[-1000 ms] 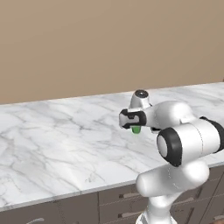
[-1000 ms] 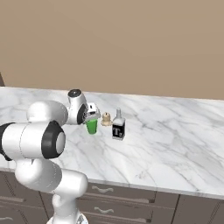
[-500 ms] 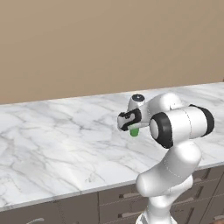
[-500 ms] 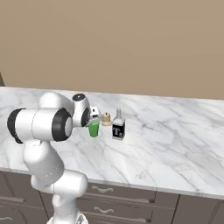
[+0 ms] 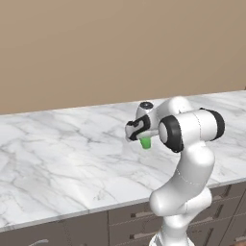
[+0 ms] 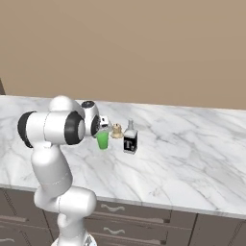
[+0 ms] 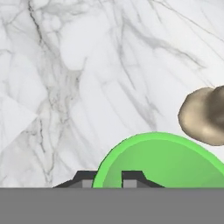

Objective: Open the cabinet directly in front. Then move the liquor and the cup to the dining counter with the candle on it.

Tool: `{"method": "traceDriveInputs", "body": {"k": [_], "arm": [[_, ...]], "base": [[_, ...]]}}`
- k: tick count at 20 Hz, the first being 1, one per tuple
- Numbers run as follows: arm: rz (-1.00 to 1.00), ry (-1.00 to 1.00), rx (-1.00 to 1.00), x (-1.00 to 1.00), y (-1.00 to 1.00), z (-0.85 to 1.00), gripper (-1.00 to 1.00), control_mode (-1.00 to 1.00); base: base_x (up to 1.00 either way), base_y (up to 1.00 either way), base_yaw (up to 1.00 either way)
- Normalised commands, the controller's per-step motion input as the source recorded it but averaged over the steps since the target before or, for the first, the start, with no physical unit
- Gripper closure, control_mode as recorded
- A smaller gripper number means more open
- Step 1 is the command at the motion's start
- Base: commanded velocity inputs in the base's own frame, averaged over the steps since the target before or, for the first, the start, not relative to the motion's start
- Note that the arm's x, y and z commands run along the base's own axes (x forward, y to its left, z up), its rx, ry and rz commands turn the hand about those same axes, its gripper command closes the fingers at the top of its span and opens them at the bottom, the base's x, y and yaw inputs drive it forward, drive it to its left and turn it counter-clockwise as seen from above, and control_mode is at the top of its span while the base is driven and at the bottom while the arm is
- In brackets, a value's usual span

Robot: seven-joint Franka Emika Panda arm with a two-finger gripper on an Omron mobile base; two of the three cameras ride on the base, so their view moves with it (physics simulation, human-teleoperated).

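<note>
While the cup (image 6: 102,140) stands upright, mouth up, the fingers (image 7: 131,178) seemingly straddle its rim, barely parted.

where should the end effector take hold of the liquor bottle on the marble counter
Grip the liquor bottle around its neck, coming from above with the jaws across its width. It stands upright and its neck is narrow. The candle and green cup stand close on one side, so a side approach looks cramped.
</note>
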Motion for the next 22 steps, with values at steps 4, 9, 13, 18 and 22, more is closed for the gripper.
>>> {"method": "traceDriveInputs", "body": {"k": [4,9,13,18,22], "arm": [[0.00,0.00,0.00,0.04,-0.13,-0.32,-1.00,-1.00],[0.00,0.00,0.00,-0.10,-0.38,-0.21,-1.00,-1.00],[0.00,0.00,0.00,-0.16,-0.33,-0.20,-1.00,-1.00],[0.00,0.00,0.00,-0.29,-0.06,-0.18,-1.00,-1.00],[-0.01,0.00,0.00,-0.36,0.08,-0.05,-1.00,-1.00]], "base": [[0.00,0.00,0.00],[0.00,0.00,0.00],[0.00,0.00,0.00],[0.00,0.00,0.00],[0.00,0.00,0.00]]}}
